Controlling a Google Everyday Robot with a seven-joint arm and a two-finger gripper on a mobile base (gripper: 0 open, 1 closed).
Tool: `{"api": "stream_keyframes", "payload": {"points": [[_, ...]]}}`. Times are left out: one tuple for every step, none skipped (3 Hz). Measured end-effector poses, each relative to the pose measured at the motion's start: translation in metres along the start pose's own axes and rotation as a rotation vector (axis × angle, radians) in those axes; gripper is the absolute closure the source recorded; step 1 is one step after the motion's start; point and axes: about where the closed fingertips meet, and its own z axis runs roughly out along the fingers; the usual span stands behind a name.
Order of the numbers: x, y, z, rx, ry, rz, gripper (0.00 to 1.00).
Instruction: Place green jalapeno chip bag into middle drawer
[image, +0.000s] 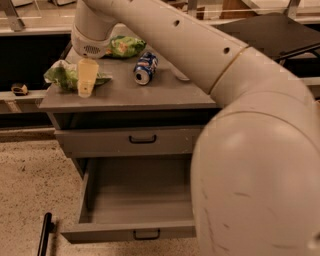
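The green jalapeno chip bag (61, 76), pale lime-green and crumpled, lies at the left end of the grey cabinet top (165, 92). My gripper (87, 78) hangs from the wrist directly over the bag's right part, touching or just above it. The middle drawer (100, 197) is pulled out at the bottom of the view, its deep grey tray empty and its dark handle (146, 233) at the front centre. My arm fills the right half of the view and hides that side of the cabinet.
A darker green bag (128, 46) lies at the back of the top. A blue soda can (145, 68) lies on its side near the middle. A closed drawer front (100, 141) sits above the open drawer. A black bar (44, 234) stands on the floor at lower left.
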Motion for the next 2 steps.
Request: {"api": "stream_keyframes", "payload": {"points": [[-0.013, -0.015, 0.055, -0.008, -0.103, 0.049, 0.00], [-0.012, -0.017, 0.072, -0.017, -0.119, 0.062, 0.12]]}}
